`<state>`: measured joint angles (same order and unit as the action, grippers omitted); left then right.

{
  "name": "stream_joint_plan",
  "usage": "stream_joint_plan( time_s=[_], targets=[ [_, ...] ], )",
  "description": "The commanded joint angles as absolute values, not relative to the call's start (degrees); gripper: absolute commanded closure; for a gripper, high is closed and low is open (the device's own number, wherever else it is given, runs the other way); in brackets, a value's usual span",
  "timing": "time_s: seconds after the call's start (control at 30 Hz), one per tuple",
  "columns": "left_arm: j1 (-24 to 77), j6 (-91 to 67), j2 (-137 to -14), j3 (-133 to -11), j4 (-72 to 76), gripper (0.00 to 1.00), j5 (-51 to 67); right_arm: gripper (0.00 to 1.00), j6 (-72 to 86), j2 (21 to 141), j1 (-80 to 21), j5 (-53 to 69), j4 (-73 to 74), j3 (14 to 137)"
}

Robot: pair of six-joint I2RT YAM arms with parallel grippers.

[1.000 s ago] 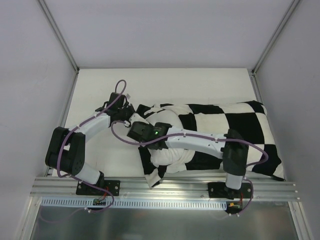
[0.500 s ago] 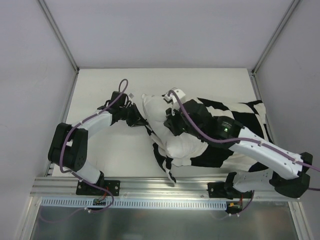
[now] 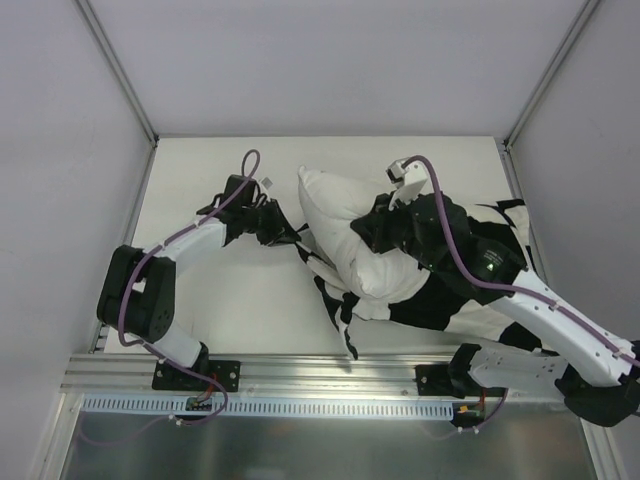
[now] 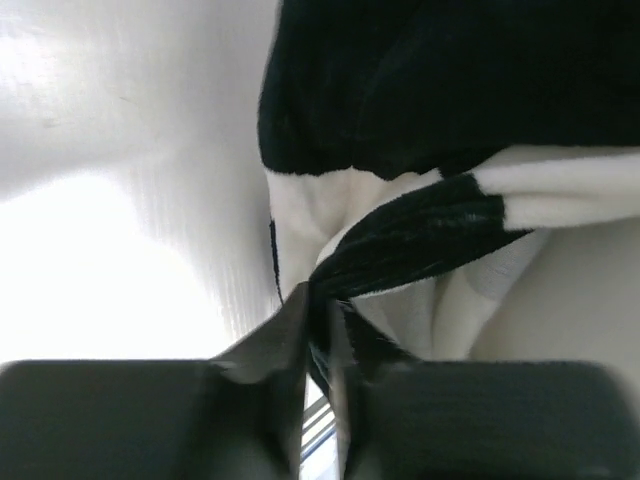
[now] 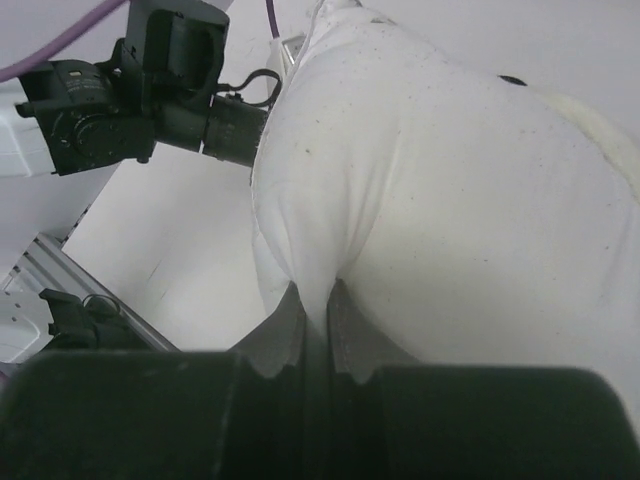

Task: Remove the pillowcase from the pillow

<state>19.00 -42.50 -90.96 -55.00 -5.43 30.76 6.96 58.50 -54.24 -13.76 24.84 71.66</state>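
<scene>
The plain white pillow (image 3: 343, 225) sticks out of the black and cream checkered pillowcase (image 3: 470, 290), which is bunched over its right and lower part. My left gripper (image 3: 285, 232) is shut on the pillowcase's open edge, a black fold (image 4: 410, 240) pinched between its fingers. My right gripper (image 3: 372, 232) is shut on a pinch of the pillow's white fabric (image 5: 420, 170), holding it raised. In the right wrist view the left gripper (image 5: 235, 125) sits just left of the pillow.
The cream table top (image 3: 230, 300) is walled by grey panels at left, back and right. A metal rail (image 3: 330, 375) runs along the near edge. Purple cables (image 3: 440, 235) loop over both arms.
My right arm has swung right and back, pulling the white pillow farther out of the pillowcase. The left gripper has held the cover's edge and shifted slightly right.
</scene>
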Motion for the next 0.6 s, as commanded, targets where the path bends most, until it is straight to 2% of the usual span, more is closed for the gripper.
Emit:
stream_joint_plan(
  time_s=[0.0, 0.03, 0.07, 0.1, 0.13, 0.23, 0.27, 0.37, 0.43, 0.5, 0.57],
  targets=[
    [14.9, -39.7, -85.5, -55.2, -9.5, 0.84, 25.1, 0.99, 10.7, 60.3, -53.3, -13.5, 16.6, 72.3],
    [14.2, -39.6, -82.0, -54.9, -11.1, 0.41, 24.6, 0.99, 11.6, 61.1, -53.3, -12.8, 16.4, 72.0],
    [12.5, -39.1, -80.0, -54.5, -12.0, 0.18, 24.0, 1.00, 11.9, 62.7, -53.3, -12.1, 16.1, 71.5],
    [11.8, -38.9, -77.9, -53.9, -13.0, 0.07, 23.3, 0.99, 12.3, 63.6, -53.3, -11.1, 15.8, 71.3],
    [11.1, -38.7, -73.4, -53.6, -15.4, 0.01, 21.3, 0.99, 12.9, 64.5, -53.3, -10.4, 15.0, 71.1],
    [9.8, -37.7, -64.5, -54.0, -18.8, 0.02, 16.9, 0.99, 13.6, 69.1, -53.3, -8.4, 13.0, 71.1],
    [9.8, -36.9, -63.1, -54.9, -20.5, 0.07, 15.5, 0.99, 14.1, 70.3, -53.3, -7.1, 12.6, 71.4],
    [9.9, -37.3, -62.0, -58.3, -24.7, 0.08, 21.0, 0.99, 14.7, 75.1, -53.7, -5.1, 10.2, 72.8],
    [11.2, -39.6, -61.3, -58.1, -24.7, 0.07, 24.4, 0.99, 14.6, 77.4, -54.4, -5.2, 9.1, 73.3],
    [13.7, -41.1, -61.1, -58.1, -24.5, 0.01, 24.6, 0.99, 15.2, 78.3, -54.7, -4.7, 8.4, 72.6],
    [16.1, -43.4, -62.0, -57.7, -23.7, 0.01, 26.2, 0.99, 15.6, 78.4, -54.8, -4.1, 7.2, 72.1]
  ],
)
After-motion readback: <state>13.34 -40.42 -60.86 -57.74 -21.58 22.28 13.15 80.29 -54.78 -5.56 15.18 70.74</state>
